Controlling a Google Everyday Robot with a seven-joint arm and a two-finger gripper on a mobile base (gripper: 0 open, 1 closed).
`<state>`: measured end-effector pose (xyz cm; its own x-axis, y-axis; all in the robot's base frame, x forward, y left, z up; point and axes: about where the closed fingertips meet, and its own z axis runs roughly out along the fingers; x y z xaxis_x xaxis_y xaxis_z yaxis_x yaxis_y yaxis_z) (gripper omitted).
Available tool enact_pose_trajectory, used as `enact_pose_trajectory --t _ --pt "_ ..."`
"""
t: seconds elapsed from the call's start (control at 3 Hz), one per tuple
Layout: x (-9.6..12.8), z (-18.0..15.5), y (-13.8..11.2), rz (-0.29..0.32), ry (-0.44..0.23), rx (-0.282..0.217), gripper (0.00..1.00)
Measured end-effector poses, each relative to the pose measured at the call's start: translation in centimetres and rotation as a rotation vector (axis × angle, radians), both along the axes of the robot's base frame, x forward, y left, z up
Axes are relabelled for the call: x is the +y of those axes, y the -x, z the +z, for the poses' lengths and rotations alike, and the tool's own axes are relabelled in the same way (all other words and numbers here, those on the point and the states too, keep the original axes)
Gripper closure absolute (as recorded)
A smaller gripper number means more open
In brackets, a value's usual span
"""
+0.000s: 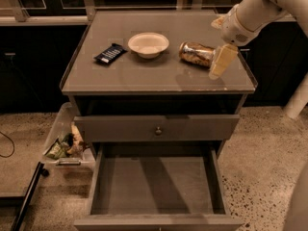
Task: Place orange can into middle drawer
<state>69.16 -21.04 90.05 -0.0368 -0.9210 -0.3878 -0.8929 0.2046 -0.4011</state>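
Observation:
The orange can (197, 54) lies on its side on the cabinet top (159, 73), right of centre. My gripper (222, 61) hangs from the pale arm at the upper right, just to the right of the can, very close to its end, low over the top. The middle drawer (154, 186) is pulled out at the bottom of the view, and its bare grey floor holds nothing.
A white bowl (148, 44) and a dark flat packet (110, 53) sit on the cabinet top left of the can. A closed drawer front with a round knob (157, 130) is above the open drawer. A clear bin with clutter (67, 146) stands on the floor at the left.

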Motion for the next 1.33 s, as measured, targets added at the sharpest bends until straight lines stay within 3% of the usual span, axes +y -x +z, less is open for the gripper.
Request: enact_pose_trajectory --t 0.33,1.33 --pt "-0.1 -1.3 -2.2 -0.017 -0.088 0.045 0.00" --pt "-0.5 -4.4 -5.0 -0.129 -0.420 0.164 0.00"
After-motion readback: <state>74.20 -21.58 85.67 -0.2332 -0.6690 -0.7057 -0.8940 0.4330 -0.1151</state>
